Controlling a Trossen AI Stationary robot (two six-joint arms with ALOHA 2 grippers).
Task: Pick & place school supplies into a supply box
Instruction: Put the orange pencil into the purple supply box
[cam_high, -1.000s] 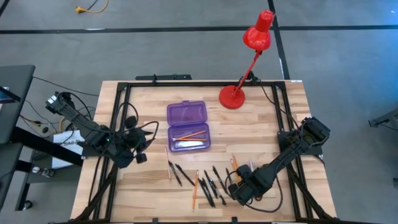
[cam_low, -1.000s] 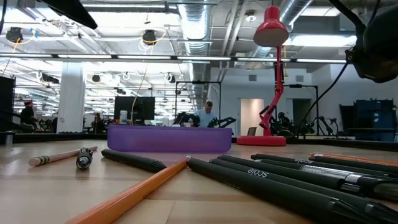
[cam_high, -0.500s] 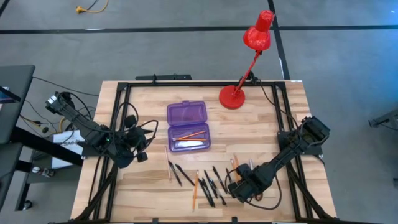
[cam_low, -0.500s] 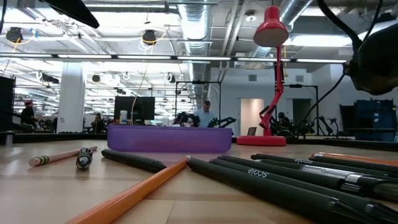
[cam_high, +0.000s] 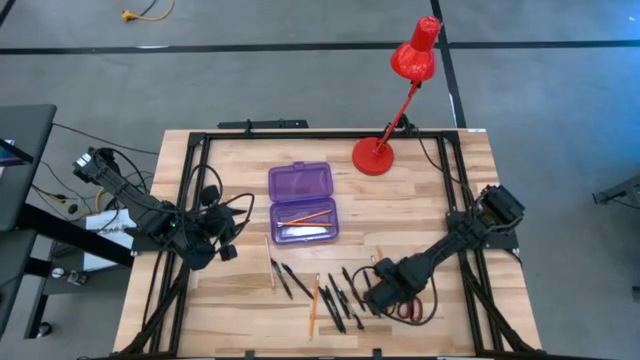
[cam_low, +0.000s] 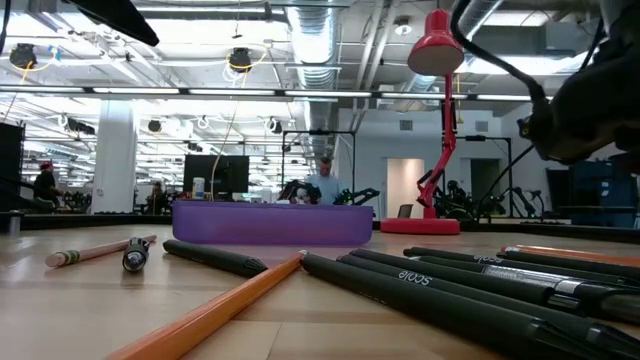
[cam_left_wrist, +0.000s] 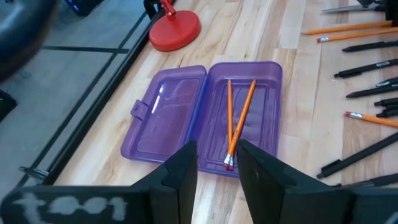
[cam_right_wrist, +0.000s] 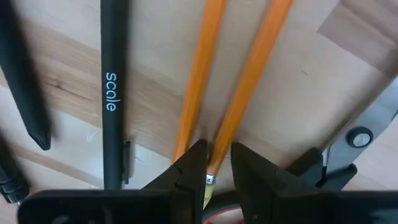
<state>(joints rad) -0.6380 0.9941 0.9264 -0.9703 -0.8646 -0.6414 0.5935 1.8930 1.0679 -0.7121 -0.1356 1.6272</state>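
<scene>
Right pincer (cam_right_wrist: 212, 163) astride orange pencil (cam_right_wrist: 245, 93)

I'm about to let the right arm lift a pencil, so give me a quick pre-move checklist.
1. Supply box lid open: ok.
2. Box has room; only two pencils inside: ok.
3. Right claw straddling one orange pencil: ok.
4. Second pencil outside the fingers: cannot tell, it lies very close.
5. Scissors clear of the grasp: cannot tell.
6. Left claw parked beside the box, empty: ok.
</scene>
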